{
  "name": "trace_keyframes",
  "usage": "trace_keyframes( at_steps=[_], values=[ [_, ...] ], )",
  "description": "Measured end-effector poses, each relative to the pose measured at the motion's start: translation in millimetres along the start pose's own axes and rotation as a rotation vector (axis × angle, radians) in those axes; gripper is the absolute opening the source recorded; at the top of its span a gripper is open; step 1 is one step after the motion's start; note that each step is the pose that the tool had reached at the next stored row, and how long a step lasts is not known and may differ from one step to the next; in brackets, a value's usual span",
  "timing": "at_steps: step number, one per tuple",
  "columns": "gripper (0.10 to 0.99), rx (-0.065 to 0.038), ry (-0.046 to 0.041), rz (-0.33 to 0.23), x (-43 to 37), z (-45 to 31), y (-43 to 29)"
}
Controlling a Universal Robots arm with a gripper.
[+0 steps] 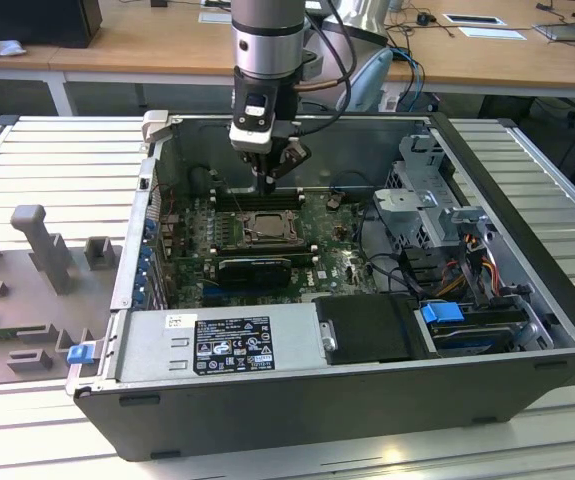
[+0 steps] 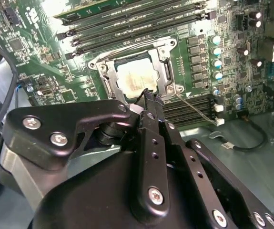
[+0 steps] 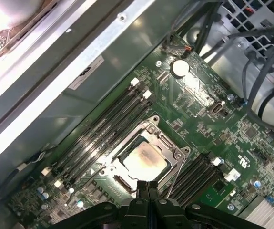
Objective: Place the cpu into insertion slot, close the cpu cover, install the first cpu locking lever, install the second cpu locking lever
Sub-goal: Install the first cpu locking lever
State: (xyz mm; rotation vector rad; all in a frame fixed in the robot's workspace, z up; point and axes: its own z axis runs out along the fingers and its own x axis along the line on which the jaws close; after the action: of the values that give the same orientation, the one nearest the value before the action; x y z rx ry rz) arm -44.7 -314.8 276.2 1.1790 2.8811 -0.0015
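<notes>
Item: cpu [image 3: 145, 160], a thin, pale square chip lying flat in the insertion slot [image 1: 247, 238], just above the centre of the exterior view, inside the open computer case [image 1: 267, 400]. Surround: the cpu cover [image 3: 171, 144], a silvery frame, lies down around the chip, whose face shows through the cut-out. Beside it, one thin wire locking lever [image 2: 196, 107] slants away over the motherboard [image 2: 232, 76], apparently unlatched. Handling, by judgement: the chip is light, rigid and delicate, to be held by its edges only. The cover is stiff sheet metal, and the lever is springy, best pushed near its free end. Gripper [image 2: 148, 94]: fingers pressed together with nothing between them, tips poised at the slot's edge nearest the lever. Contact cannot be told.
</notes>
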Motion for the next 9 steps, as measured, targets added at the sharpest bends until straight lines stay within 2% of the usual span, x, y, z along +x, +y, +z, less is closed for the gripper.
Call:
trace_keyframes(
  at_steps=[4,9],
  values=[
    [0.106,-0.001,0.0005,-0.046,0.0,0.0,0.0],
    [0.106,-0.004,0.0015,-0.137,0.0,0.1,0.0]
  ],
)
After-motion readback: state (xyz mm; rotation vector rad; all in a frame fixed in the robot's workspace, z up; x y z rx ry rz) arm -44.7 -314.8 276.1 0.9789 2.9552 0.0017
